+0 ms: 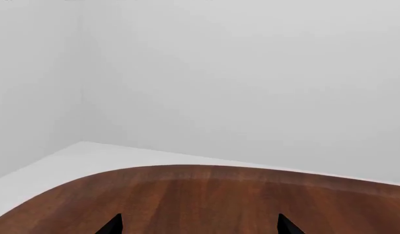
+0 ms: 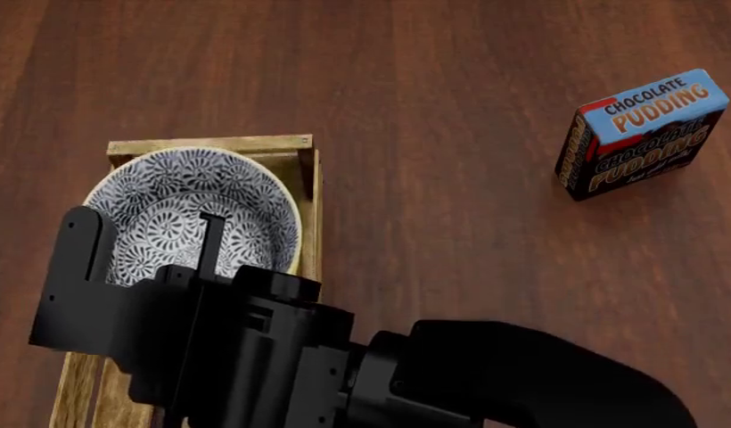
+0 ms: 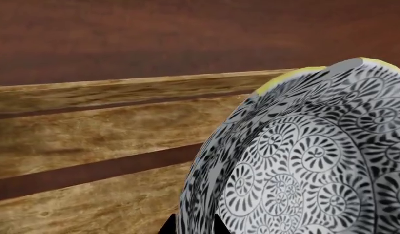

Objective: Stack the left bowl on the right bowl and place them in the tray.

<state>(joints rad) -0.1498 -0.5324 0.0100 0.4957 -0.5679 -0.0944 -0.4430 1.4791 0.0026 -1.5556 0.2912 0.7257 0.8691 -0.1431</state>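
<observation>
A dark, reddish-brown wooden tabletop (image 2: 437, 116) with lengthwise grain fills the head view. In the left wrist view its rounded edge is seen against a pale floor (image 1: 70, 161) and plain light-grey walls (image 1: 252, 73) that meet in a corner.

The tray (image 2: 304, 178), a pale wooden crate with a slatted bottom, lies at the left of the tabletop, its far end board seen across the top. A bowl (image 2: 176, 209) patterned in black and white swirls is held over the tray at its far end, its rim reaching the tray's right side. A yellow edge (image 3: 304, 72) is seen along the outside of the rim in the right wrist view; whether this belongs to a second bowl beneath cannot be told.

The right gripper (image 3: 192, 225) is held at the bowl's near rim, with one finger (image 2: 209, 239) reaching down inside the bowl. In the right wrist view the two dark fingertips are seen set closely on either side of the bowl's wall, pinching the rim.

The left gripper (image 1: 198, 226) is seen only as two dark tips spread well apart above bare tabletop, holding nothing.

A blue-and-black chocolate pudding box (image 2: 639, 134) stands at the far right, well apart from the tray.
</observation>
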